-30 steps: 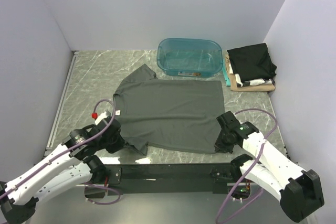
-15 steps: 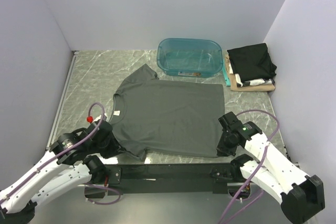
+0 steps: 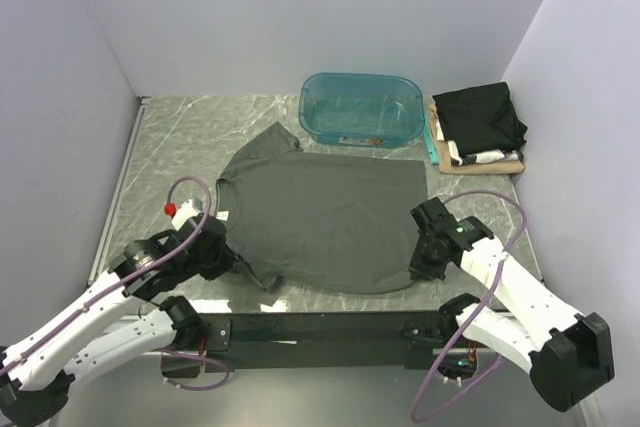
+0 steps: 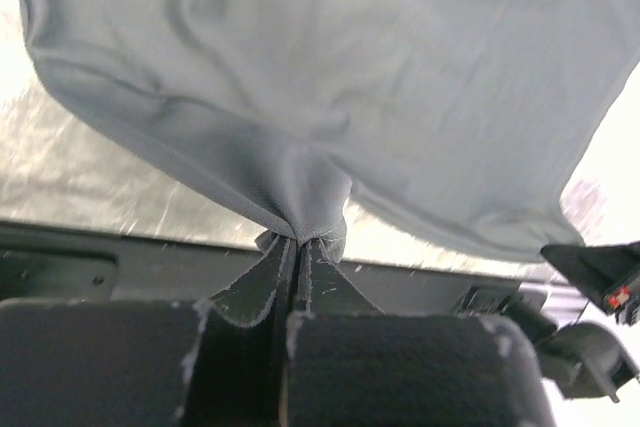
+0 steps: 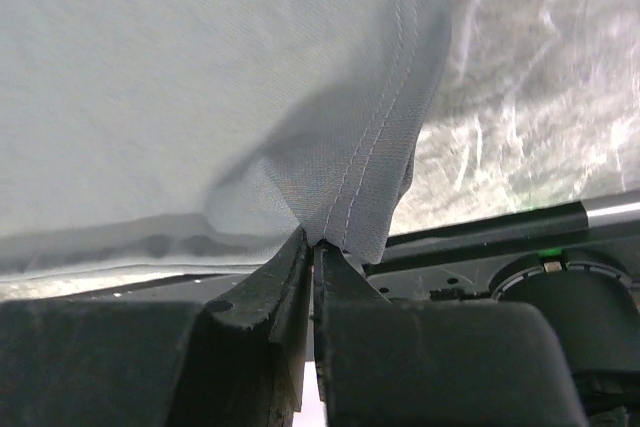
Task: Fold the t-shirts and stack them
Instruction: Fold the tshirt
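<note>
A dark charcoal-grey t-shirt (image 3: 325, 217) lies spread on the marble table, collar to the left, hem to the right. My left gripper (image 3: 232, 259) is shut on its near sleeve; the wrist view shows the cloth (image 4: 330, 77) bunched into the closed tips (image 4: 298, 243). My right gripper (image 3: 420, 269) is shut on the near hem corner; the stitched hem (image 5: 370, 167) rises from the closed tips (image 5: 316, 247). Both pinched parts are lifted a little off the table. A black folded t-shirt (image 3: 480, 117) tops a stack with white and tan ones (image 3: 485, 161) at the back right.
A translucent teal tub (image 3: 360, 107) stands at the back centre, just beyond the shirt's far edge. Grey walls close in the left, back and right. The black base rail (image 3: 320, 327) runs along the near edge, also seen in the left wrist view (image 4: 120, 257).
Both grippers have moved away from the near edge with the shirt's near side, after first drawing back toward it. The near edge of the shirt now sits further from the rail.
</note>
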Action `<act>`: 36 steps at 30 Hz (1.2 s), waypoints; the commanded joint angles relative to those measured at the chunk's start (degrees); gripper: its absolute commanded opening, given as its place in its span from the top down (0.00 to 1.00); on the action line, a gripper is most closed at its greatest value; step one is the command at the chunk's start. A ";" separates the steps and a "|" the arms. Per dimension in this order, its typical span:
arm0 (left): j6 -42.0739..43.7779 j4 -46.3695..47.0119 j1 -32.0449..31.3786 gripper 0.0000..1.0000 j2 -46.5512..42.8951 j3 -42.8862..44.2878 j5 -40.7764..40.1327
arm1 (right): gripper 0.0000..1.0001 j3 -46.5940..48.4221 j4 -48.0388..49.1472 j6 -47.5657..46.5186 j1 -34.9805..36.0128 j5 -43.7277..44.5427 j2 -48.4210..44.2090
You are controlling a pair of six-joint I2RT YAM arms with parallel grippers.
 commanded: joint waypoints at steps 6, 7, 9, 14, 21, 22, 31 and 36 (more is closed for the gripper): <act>1.19 5.88 0.03 0.99 8.84 6.17 -9.11 | 0.92 7.05 3.87 -4.41 -2.99 4.06 3.08; 1.54 5.62 0.03 0.99 9.80 7.05 -10.86 | 0.93 7.58 4.13 -4.77 -3.26 3.97 3.87; 3.29 6.57 0.29 0.99 12.17 8.81 -11.84 | 0.92 8.19 5.28 -5.47 -4.31 3.71 4.49; 7.86 10.18 3.36 0.99 17.97 10.84 -11.14 | 0.93 9.07 9.22 -6.70 -6.95 1.60 6.60; 12.26 13.78 10.30 0.99 22.82 12.60 -9.20 | 0.93 11.80 12.83 -9.34 -10.46 0.11 11.25; 12.70 14.66 10.66 0.99 23.08 12.60 -9.29 | 0.93 12.24 13.53 -9.43 -11.16 -0.33 11.69; 16.13 22.05 15.49 0.99 26.85 12.95 -8.41 | 0.93 16.72 16.79 -12.24 -13.54 -0.69 18.02; 16.83 24.94 17.07 0.99 29.14 12.33 -7.80 | 0.92 18.21 18.20 -12.77 -14.33 -0.60 21.71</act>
